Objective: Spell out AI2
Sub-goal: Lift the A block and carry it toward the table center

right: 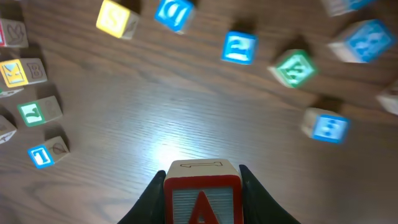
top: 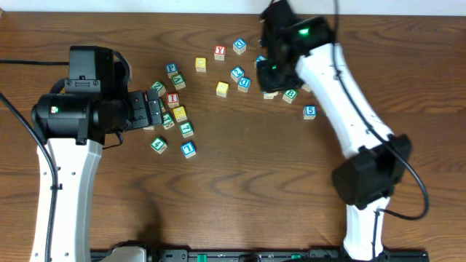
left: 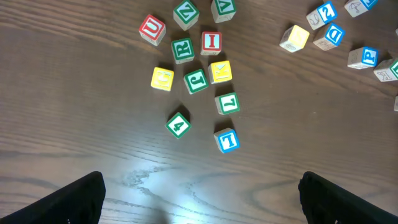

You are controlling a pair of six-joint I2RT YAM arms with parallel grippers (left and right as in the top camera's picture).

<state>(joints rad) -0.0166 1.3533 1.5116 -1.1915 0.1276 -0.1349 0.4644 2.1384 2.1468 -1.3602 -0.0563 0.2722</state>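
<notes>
Clamping the A cube (right: 202,200) in the right gripper (right: 203,183), jaws closed on its two sides, letter face turned up toward the wrist camera. Apparently carrying it just above the table (right: 186,118), though not showing clearly whether raised or touching. Holding the left gripper (left: 199,205) wide open and empty, nothing between its fingers (left: 81,199).

Leaving the I cube (left: 211,42) well ahead of the left gripper, packed in among green and yellow cubes. Leaving the 2 cube (left: 324,14) far ahead and off to that gripper's right, nearer the right arm.

Possibly risking these from here:
- Setting the A down twisted or on a wrong face, if released before resting flat.
- Nudging the crowded neighbours while reaching in for the I, there being little room beside it for open fingers.
- Mistaking the blue 1 cube (left: 227,140) for the I, it lying nearer the left gripper than the I itself.

Showing the grip and the red letter only in the right wrist view; hiding both under the arm in the overhead view. Reading the I and the 2 sharply in the left wrist view; blurring the far cubes in the right wrist view. Giving both arms and the whole scatter only from overhead.
</notes>
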